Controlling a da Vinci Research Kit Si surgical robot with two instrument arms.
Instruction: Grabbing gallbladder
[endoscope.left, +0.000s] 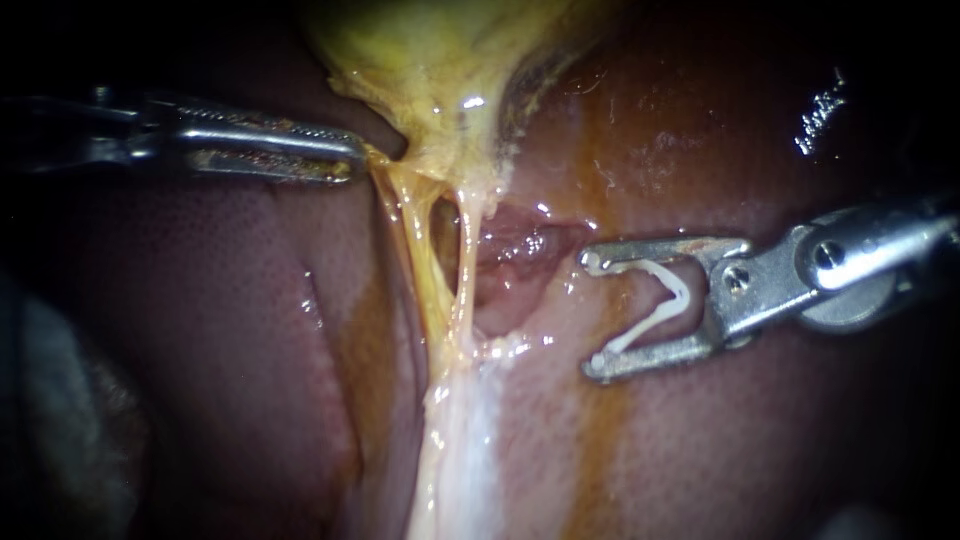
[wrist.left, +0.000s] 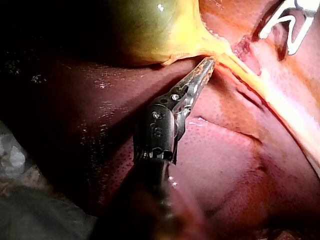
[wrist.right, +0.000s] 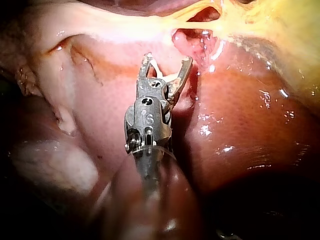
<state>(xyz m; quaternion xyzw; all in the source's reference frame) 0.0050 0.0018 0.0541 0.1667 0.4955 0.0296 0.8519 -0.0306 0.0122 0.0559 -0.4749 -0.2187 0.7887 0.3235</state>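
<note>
The left instrument (endoscope.left: 362, 160), end effector clenched on the edge of the gallbladder (endoscope.left: 430, 70), probably needs a firm bite and gentle leftward tension; the right instrument (endoscope.left: 591, 316) holds a clip (endoscope.left: 668, 280).

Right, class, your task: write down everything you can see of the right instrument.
The right instrument is shiny grey metal: a shaft entering from the right, a screwed hinge block, then two slim jaws. The jaws stand wide apart with a white V-shaped clip seated between them, touching both. It lies nearly level over the liver, tips pointing at the yellow strands under the gallbladder but apart from them. Whether it touches the liver cannot be told.
</note>
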